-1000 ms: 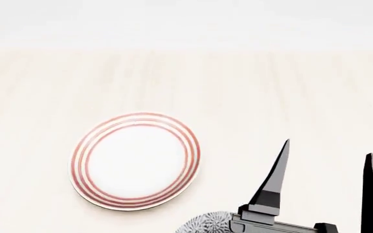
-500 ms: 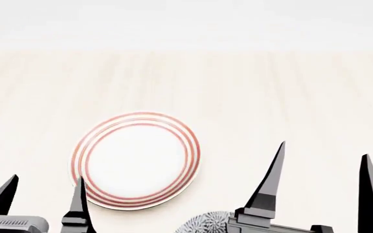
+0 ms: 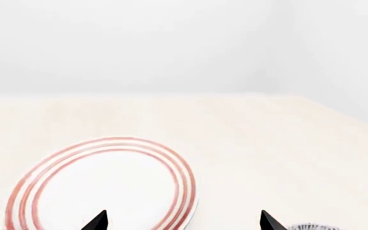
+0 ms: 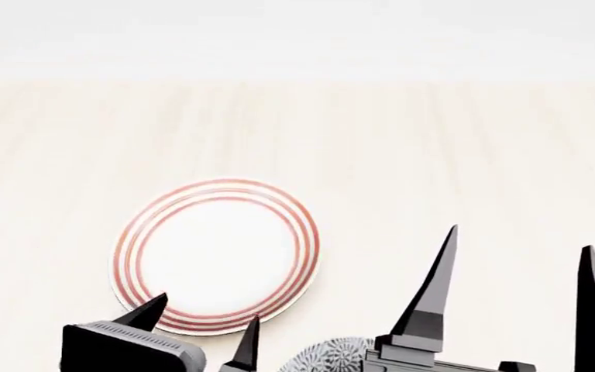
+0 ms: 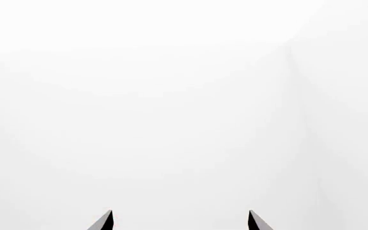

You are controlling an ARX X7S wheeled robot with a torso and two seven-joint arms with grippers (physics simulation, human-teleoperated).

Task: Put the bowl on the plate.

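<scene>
The plate [image 4: 217, 256], white with red rings, lies flat on the pale wooden table, left of the middle. Only the top of the flower-patterned bowl [image 4: 328, 355] shows at the bottom edge, just near and right of the plate. My left gripper [image 4: 204, 311] is open, its tips over the plate's near rim, left of the bowl. The right gripper [image 4: 521, 240] is open with nothing in it, raised to the right of the bowl and partly hiding it. The left wrist view holds the plate [image 3: 101, 187], a sliver of bowl [image 3: 308, 226] and the open left gripper [image 3: 182, 215]. The right wrist view shows the right gripper [image 5: 180, 214] against blank white.
The table [image 4: 432, 139] stretches far and wide beyond the plate, its back edge meeting a plain white wall. The left wrist view shows the table's [image 3: 280, 143] side edge slanting off to one side.
My left gripper has come up from the bottom left corner and moved right, reaching the plate's near rim. The right gripper has hardly shifted. Plate and bowl are still.
</scene>
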